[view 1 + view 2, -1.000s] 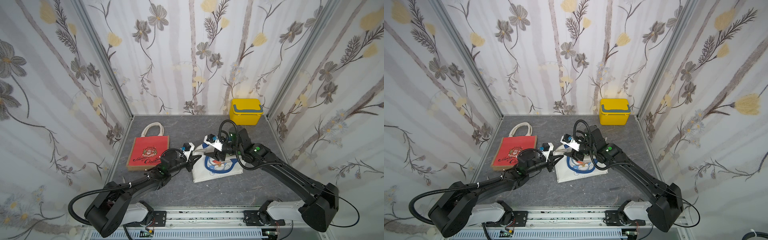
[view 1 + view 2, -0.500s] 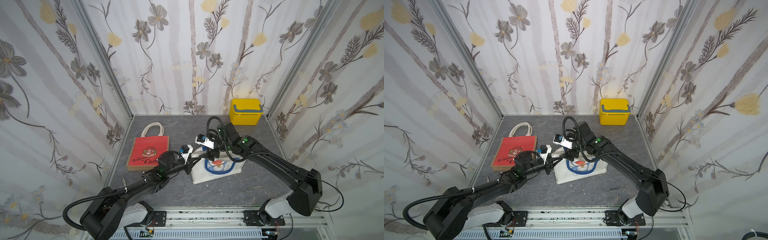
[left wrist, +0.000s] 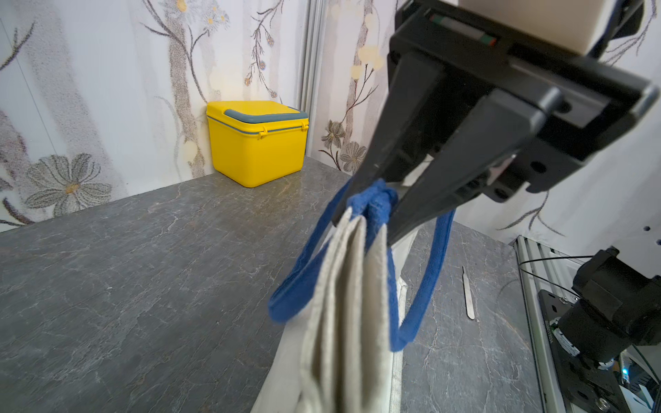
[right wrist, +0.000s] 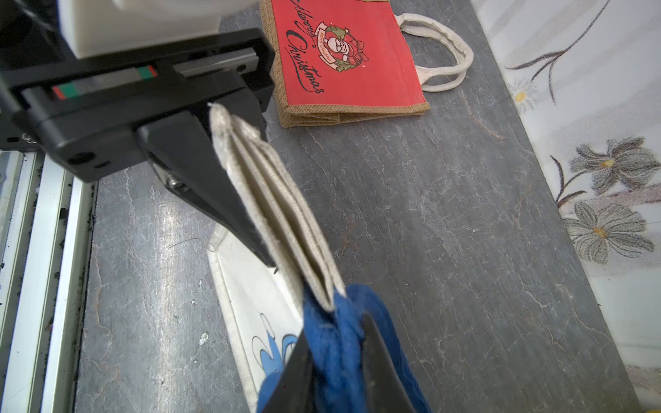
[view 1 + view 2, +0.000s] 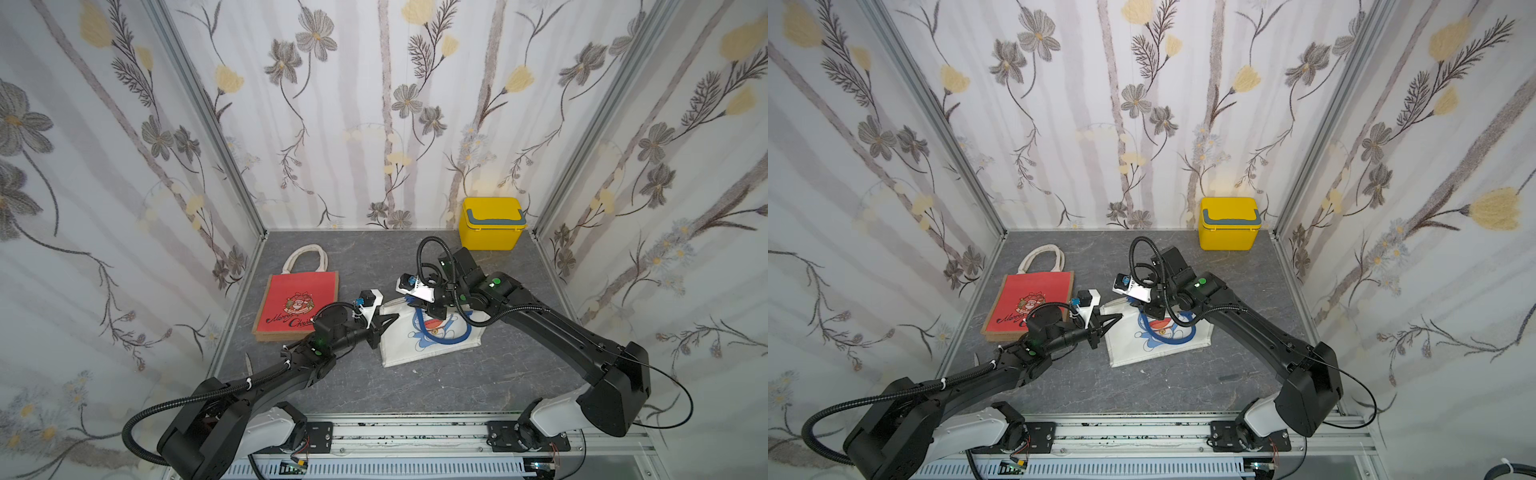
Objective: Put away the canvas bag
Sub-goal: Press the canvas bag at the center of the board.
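The white canvas bag (image 5: pixel 440 340) (image 5: pixel 1163 338), with a blue cartoon print and blue handles (image 3: pixel 425 286), lies mid-table with its top edge lifted. My left gripper (image 5: pixel 394 318) (image 5: pixel 1119 318) is shut on the folded top edge of the canvas bag (image 4: pixel 275 200), at its left corner. My right gripper (image 5: pixel 432 311) (image 4: pixel 338 332) is shut on the bunched blue handles, as the left wrist view also shows with the right gripper (image 3: pixel 368 221) pinching them. The left jaws are hidden behind the fabric in the left wrist view.
A red Christmas bag (image 5: pixel 299 305) (image 4: pixel 350 60) lies flat to the left of the canvas bag. A yellow box (image 5: pixel 492 222) (image 3: pixel 257 143) with a grey handle stands in the back right corner. A thin metal strip (image 3: pixel 468 293) lies near the front rail.
My right gripper swung left with its jaws open, came back over the bag and has shut on the blue handles. The left gripper has kept its grip on the bag's edge.
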